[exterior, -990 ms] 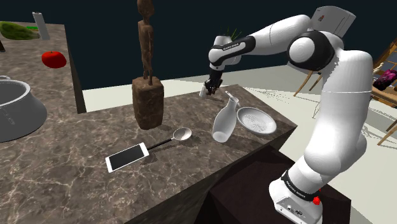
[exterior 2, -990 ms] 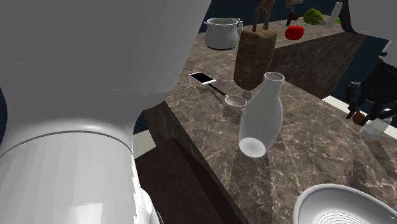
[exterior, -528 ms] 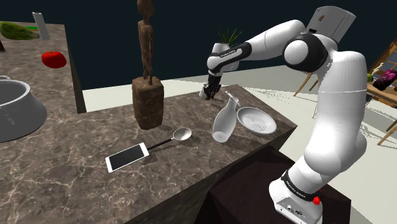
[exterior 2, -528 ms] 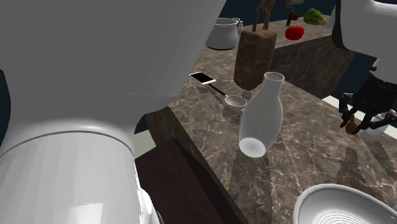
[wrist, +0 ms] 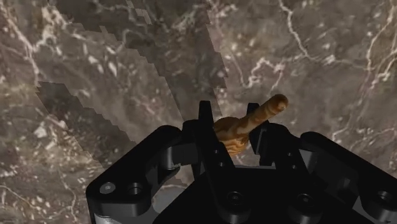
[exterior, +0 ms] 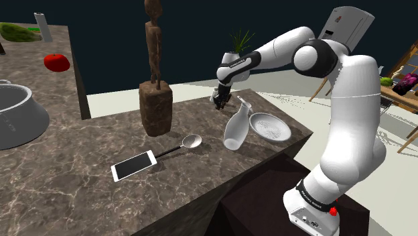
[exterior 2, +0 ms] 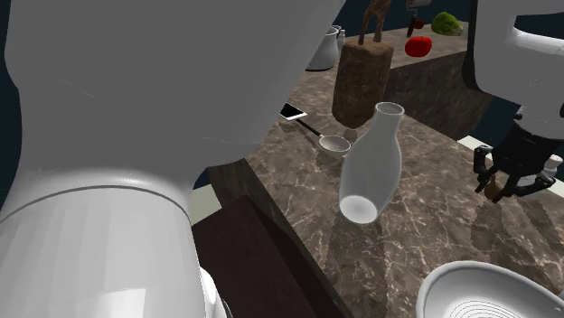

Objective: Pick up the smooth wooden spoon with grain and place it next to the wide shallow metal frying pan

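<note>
Wood-grained spoon [wrist: 254, 118] sits clamped between the black gripper's [wrist: 234, 135] fingers, its long handle poking downward toward the marble counter [wrist: 331, 57].

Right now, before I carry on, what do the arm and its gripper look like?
The arm is glossy white, built of rounded links with dark joints. A dark band with small pale lettering sits near the wrist, and a red button marks the base. The gripper is all black and blocky, with round screw holes.
</note>
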Controlling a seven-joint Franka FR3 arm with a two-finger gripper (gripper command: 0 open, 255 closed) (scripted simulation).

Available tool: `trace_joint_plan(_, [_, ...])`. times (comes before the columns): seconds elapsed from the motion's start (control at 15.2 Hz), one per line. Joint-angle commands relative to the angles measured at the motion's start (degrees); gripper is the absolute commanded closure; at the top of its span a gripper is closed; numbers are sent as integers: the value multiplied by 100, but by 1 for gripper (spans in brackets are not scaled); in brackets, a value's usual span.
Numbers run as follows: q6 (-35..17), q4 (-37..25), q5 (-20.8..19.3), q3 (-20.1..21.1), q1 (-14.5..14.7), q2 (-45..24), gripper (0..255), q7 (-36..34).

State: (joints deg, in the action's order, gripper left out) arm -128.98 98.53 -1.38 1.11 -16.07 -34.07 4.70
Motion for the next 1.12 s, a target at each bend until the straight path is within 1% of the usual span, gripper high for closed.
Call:
trace_joint_plan(0.0, [-12, -16, 2, 5, 5, -48, 255, 0])
trace_joint_plan(0.33, [-12, -16, 2, 5, 5, -48, 255, 0])
trace_joint_plan(0.4, [-18, -8, 2, 5, 5, -46, 0, 0])
trace_joint_plan(0.73, [-12, -16, 2, 5, 5, -48, 0, 0])
trace_joint_plan(0.99, [549, -196, 15, 13, 3, 332, 0, 8])
trace_joint_plan(1.06, [549, -197, 15, 13, 3, 332, 0, 8])
